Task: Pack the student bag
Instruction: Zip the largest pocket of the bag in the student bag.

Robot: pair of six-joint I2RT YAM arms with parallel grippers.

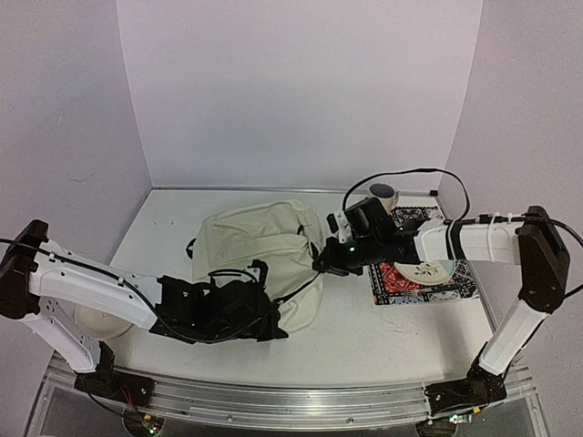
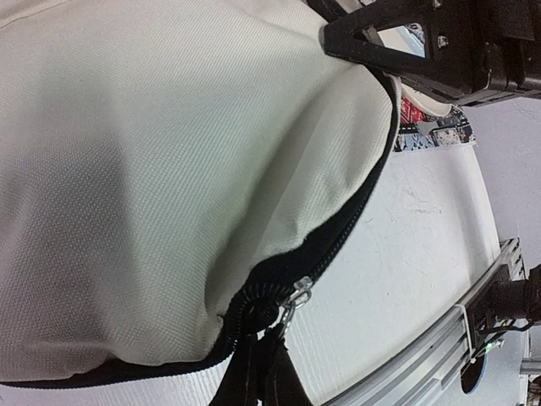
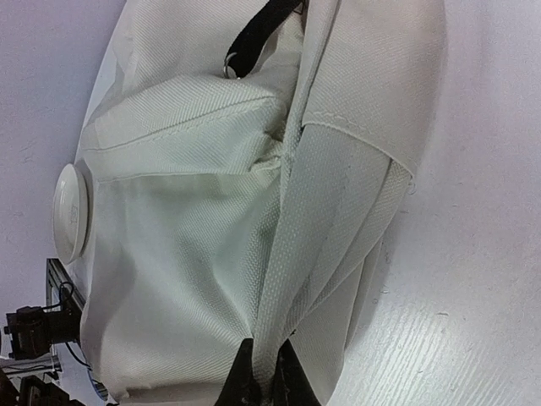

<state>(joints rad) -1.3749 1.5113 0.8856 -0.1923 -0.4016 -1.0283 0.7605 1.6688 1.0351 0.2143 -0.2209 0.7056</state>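
Observation:
The student bag point(image 1: 260, 241) is a soft cream backpack with black zipper lines, lying in the middle of the table. My left gripper point(image 1: 271, 325) sits at the bag's near edge. In the left wrist view the left gripper point(image 2: 266, 338) is shut on the metal zipper pull point(image 2: 297, 297) at the end of the black zipper, with the bag point(image 2: 169, 169) filling the frame. My right gripper point(image 1: 322, 264) is at the bag's right edge. In the right wrist view the right gripper point(image 3: 266, 342) is shut on a fold of the bag's point(image 3: 186, 220) cream fabric.
A red-blue patterned mat point(image 1: 455, 289) lies at the right with a white plate point(image 1: 433, 270) on it, under the right arm. A cup point(image 1: 383, 192) stands behind it. A white round object point(image 1: 96, 323) sits beside the left arm. The aluminium rail point(image 1: 291, 401) runs along the near edge.

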